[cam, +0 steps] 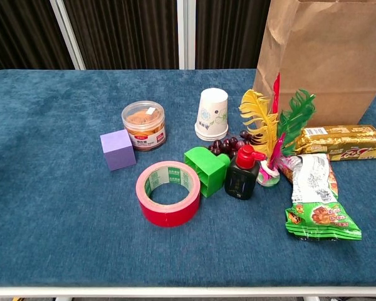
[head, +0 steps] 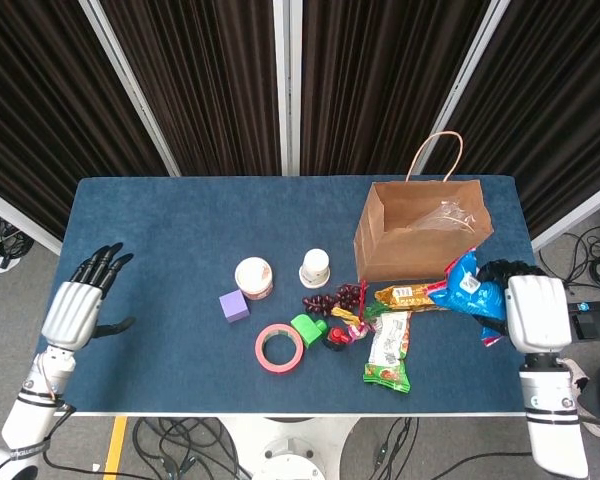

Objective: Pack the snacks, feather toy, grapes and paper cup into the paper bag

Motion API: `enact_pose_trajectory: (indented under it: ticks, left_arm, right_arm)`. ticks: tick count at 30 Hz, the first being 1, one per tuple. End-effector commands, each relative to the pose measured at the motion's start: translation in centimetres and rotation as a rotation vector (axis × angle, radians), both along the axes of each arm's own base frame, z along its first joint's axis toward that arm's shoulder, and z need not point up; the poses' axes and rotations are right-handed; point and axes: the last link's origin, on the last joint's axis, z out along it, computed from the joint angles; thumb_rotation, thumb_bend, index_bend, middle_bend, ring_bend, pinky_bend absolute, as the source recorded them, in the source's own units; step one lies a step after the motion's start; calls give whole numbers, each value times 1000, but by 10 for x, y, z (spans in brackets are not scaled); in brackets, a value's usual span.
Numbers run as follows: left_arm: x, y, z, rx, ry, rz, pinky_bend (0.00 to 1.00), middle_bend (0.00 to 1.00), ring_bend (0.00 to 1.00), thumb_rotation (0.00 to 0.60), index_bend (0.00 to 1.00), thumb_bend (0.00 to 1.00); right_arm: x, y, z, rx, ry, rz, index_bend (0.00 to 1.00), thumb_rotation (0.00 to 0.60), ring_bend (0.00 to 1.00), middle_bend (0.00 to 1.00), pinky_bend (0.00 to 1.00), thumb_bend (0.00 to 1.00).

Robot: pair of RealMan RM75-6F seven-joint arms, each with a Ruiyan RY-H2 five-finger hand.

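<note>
only the head view shows right hand [head: 535, 312] grasping blue snack [head: 467, 290]; left hand [head: 78, 300] released.

Legible text: none I can make out. Printing shows on my gold snack bar [cam: 341, 142], green snack packet [cam: 318, 207], jar [cam: 144, 125] label and red tape roll [cam: 168, 192], all too small to read.

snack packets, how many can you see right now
3: a blue packet held by the right hand beside the paper bag; a gold one on the table before the bag; a green one nearer. Others may sit inside the bag.
</note>
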Motion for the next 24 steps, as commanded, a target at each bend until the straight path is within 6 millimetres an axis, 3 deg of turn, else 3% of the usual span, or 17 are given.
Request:
enact_pose_trajectory:
  ticks: [1, 6, 13, 24]
  left_arm:
    - [0, 1, 0, -6, -4, 2, 183, 136, 52, 600, 161, 146]
    - [0, 2, 1, -1, -8, 1, 183, 136, 52, 600, 161, 146]
    - [-1, 1, 3, -5, -21, 8, 183, 136, 52, 600, 161, 146]
    - [-4, 1, 3, -23, -15, 7, 182, 136, 52, 600, 161, 147]
  right_arm:
    - [27, -16, 14, -7, -62, 79, 669, 600, 454, 530, 589, 291]
    - [56, -37, 29, -7, -141, 124, 670, 600, 454, 530, 589, 290]
    - [89, -73, 49, -142, -71, 208, 672, 600, 454, 531, 589, 290]
    - [84, -139, 42, -309, 294, 214, 672, 600, 454, 531, 589, 291]
